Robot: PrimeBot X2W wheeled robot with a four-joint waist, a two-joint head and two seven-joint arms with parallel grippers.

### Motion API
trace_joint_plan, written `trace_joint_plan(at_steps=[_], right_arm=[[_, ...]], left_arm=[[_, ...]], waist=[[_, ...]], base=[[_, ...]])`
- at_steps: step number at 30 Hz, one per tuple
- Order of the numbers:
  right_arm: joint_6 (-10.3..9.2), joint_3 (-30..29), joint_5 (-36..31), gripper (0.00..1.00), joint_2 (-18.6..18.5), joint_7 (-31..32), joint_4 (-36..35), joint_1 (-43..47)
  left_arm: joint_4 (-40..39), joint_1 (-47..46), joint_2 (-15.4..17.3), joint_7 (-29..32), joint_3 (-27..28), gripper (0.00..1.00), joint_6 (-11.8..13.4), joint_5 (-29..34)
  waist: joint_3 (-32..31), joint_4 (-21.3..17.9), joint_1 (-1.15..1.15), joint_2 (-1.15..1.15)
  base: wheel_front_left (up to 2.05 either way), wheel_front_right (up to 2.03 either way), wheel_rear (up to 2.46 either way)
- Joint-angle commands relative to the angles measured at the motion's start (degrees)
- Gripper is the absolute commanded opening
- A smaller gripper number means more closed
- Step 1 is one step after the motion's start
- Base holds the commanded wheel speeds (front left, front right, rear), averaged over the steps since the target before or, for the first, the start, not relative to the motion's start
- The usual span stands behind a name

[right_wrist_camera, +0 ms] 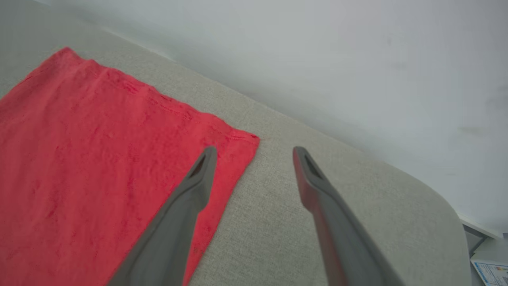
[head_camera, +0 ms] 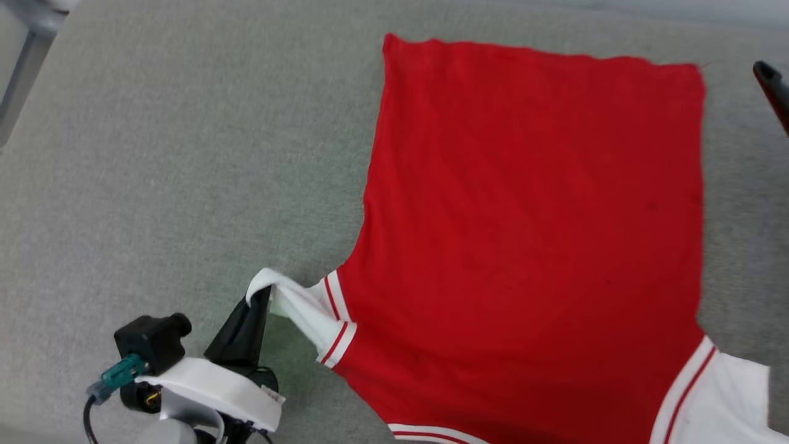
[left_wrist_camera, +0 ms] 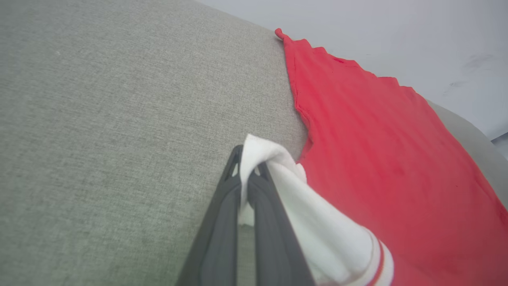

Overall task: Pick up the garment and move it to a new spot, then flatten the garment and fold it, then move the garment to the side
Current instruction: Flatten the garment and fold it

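The garment [head_camera: 530, 234] lies spread flat on the grey surface [head_camera: 185, 154], plain red side up, hem at the far end. Its white sleeves with red-striped trim are at the near corners. My left gripper [head_camera: 264, 295] is shut on the left white sleeve [left_wrist_camera: 278, 167], which is bunched and pulled taut between the fingers. My right gripper [right_wrist_camera: 254, 153] hovers open over the garment's far right hem corner [right_wrist_camera: 238, 147], nothing between its fingers. One dark fingertip [head_camera: 767, 73] of it shows at the right edge of the head view.
A pale wall [right_wrist_camera: 317, 59] runs behind the surface's far edge. The surface's rounded corner [right_wrist_camera: 444, 198] lies to the right, with a metal frame [head_camera: 24, 61] at the far left. Bare grey fabric stretches left of the garment.
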Motion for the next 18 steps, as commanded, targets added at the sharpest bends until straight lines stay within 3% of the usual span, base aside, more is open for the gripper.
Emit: trace_joint_plan(at_steps=[1, 2, 3, 10, 18], right_arm=[[-0.07, 1.0, 0.1, 1.0, -0.8, 6.0, 3.2, -5.3], [-0.07, 1.0, 0.1, 1.0, -0.8, 6.0, 3.2, -5.3], [-0.07, 1.9, 0.1, 1.0, -1.7, 11.5, 6.5, -8.7], [-0.07, 3.5, 0.5, 1.0, -3.2, 24.2, 13.3, -16.8], [-0.07, 4.3, -2.3, 1.0, -3.1, 28.3, 18.4, -20.7]], left_arm=[[-0.1, -1.8, -1.3, -0.4, 0.5, 0.0, -0.5, 1.3], [-0.1, -1.8, -1.3, -0.4, 0.5, 0.0, -0.5, 1.3], [-0.2, -2.9, -2.6, -0.4, 0.8, 0.0, -1.2, 2.2], [0.1, -5.3, -6.1, -0.3, 2.2, 0.0, -3.3, 5.0], [0.9, -6.8, -9.4, -0.3, 4.0, 0.0, -5.8, 7.9]], waist=[[5.1, 3.6, -0.01, 0.0], [5.1, 3.6, -0.01, 0.0], [6.9, 4.8, -0.01, 0.0], [11.6, 7.4, -0.01, 0.0], [16.0, 9.2, -0.01, 0.0]], base=[[0.0, 0.0, 0.0], [0.0, 0.0, 0.0], [0.0, 0.0, 0.0], [0.0, 0.0, 0.0], [0.0, 0.0, 0.0]])
